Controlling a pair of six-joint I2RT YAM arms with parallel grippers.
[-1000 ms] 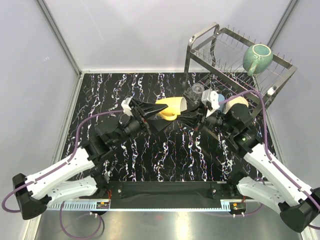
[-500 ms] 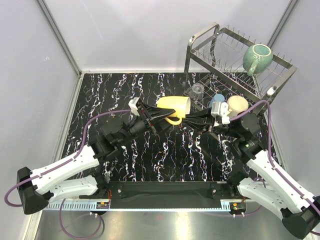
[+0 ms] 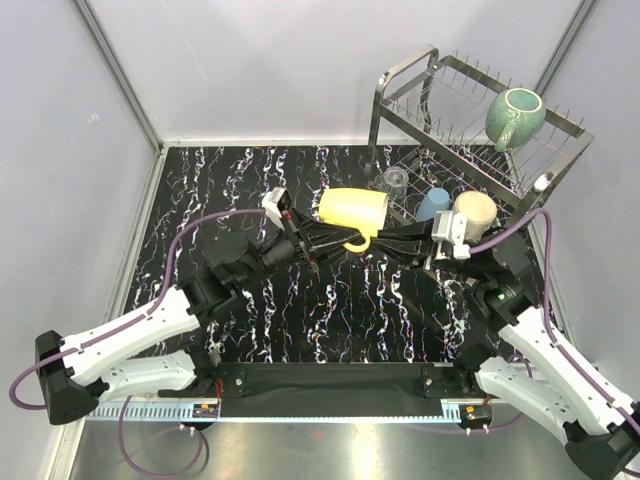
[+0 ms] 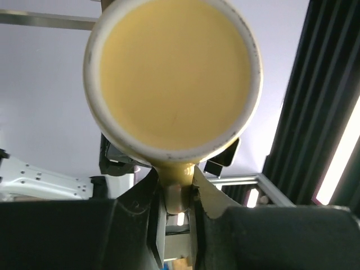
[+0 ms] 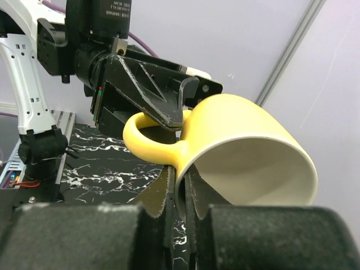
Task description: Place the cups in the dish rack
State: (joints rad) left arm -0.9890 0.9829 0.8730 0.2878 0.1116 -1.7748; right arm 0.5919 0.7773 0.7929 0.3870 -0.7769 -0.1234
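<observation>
Gripping yellow mug (image 3: 352, 207): left end effector (image 4: 175, 192) on handle, right end effector (image 5: 179, 188) on rim | top view alone: one rack (image 3: 378, 110), five cups (image 3: 515, 115)

Yellow mug (image 3: 352, 207) on side (handle toward arms); left gripper (image 3: 343, 238), right gripper (image 3: 374, 241) both clamped on it.

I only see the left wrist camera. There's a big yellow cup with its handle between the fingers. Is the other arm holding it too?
Observer: Yes, the right gripper pinches the yellow mug by its rim.
Operator: Is it on the table?
Observer: No, it hangs sideways above the table.
Operator: Any cups in the rack?
Observer: The teal mug sits on the dish rack's top tier.
</observation>
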